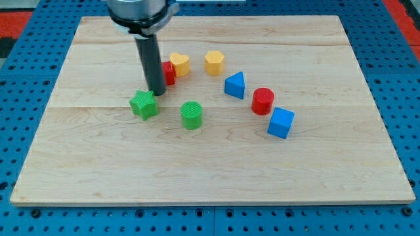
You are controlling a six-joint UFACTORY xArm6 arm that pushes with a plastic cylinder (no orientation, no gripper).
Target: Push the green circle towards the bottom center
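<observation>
The green circle is a short ribbed cylinder standing on the wooden board, a little left of the middle. My tip is at the end of the dark rod, up and to the left of the green circle and apart from it. The tip is just at the upper right edge of the green star. A red block sits right behind the rod and is partly hidden by it.
A yellow heart-like block and a yellow hexagon sit near the top middle. A blue triangle, a red cylinder and a blue cube run down to the right. A blue pegboard surrounds the board.
</observation>
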